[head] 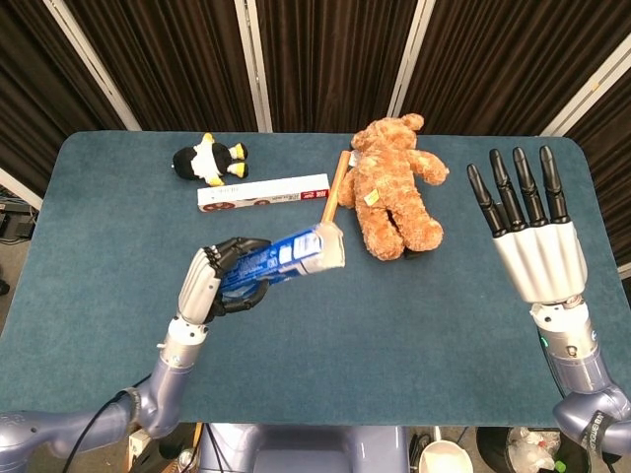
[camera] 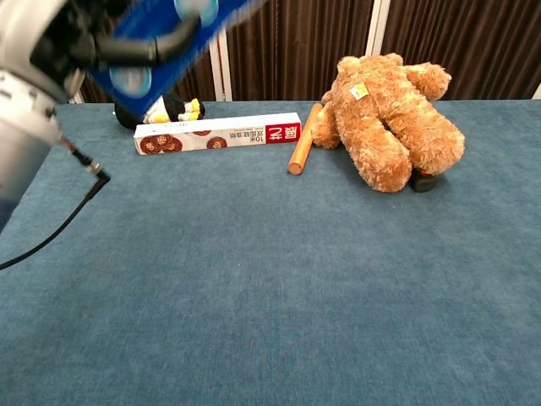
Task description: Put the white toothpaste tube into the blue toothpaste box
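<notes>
The broad rectangular table covered in teal-blue felt [head: 394, 305] carries everything in reach of both arms. On its far half lies the plush brown teddy bear [head: 394, 192], sprawled on its front, with a slim wooden rod [head: 332, 194] lying just beside it. Left of these rests a long white carton with dark red round emblems [head: 261, 192], and behind that, near the table's far edge, sits a small black-and-white penguin toy [head: 209, 158].

The right hand [head: 532, 236] is raised over the table's right side, palm flat and fingers spread straight, holding nothing; it looks parked clear of the work, probably waiting to fetch the tube.

The left hand [head: 219, 281] wraps its fingers around the rectangular blue cardboard toothpaste box [head: 286, 261] and holds it above the table, tilted with its pale end [head: 330, 246] raised and turned toward the teddy bear. That pose likely presents the mouth to the other hand for loading. The box shows white lettering on blue; the chest view renders it blurred.

The white toothpaste tube cannot be found in either view, so where it lies cannot be told.
</notes>
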